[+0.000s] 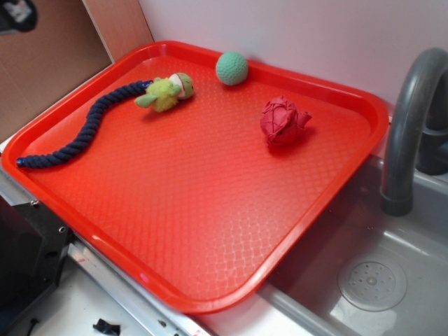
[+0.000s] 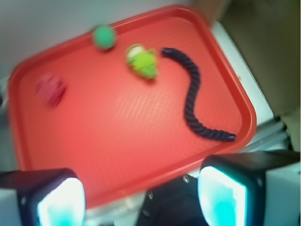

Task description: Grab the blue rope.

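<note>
Clearly wide-open, empty end effector [image 2: 141, 197]

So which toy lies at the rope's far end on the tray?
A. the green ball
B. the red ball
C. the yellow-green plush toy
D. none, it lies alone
C: the plush toy sits at the rope's far end, while both balls lie apart from it.

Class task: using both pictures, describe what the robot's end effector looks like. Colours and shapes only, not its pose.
In the wrist view, the end effector shows two chunky black fingers with glowing pale cyan-white inner pads. No cables or markings are visible. The exterior view shows only a small dark part of it.
</note>
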`<state>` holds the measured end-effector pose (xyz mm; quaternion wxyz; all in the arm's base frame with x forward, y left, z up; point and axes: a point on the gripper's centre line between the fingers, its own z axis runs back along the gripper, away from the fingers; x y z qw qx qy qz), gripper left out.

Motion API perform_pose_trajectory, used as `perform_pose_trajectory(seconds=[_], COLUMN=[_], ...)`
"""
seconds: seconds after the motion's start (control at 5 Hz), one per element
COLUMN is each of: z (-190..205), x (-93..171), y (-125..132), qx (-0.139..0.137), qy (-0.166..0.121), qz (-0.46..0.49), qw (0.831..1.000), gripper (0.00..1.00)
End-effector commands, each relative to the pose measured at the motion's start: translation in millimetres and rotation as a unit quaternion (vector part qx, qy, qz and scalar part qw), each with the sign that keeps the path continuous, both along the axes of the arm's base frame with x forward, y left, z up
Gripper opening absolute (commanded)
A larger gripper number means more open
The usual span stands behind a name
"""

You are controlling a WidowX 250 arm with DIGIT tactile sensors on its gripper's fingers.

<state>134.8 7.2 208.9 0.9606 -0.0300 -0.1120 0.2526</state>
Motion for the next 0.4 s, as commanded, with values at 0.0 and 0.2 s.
perform_pose_trajectory(seconds=[0.0, 0.2], z=[-61.3, -89.5], x=[30.0, 38.4], y=[48.1, 65.4], qx=[0.030, 0.086], qy=[-0.003, -0.004], qz=[0.125, 0.142], qw=[0.992, 0.986], gripper=[1.00, 1.00])
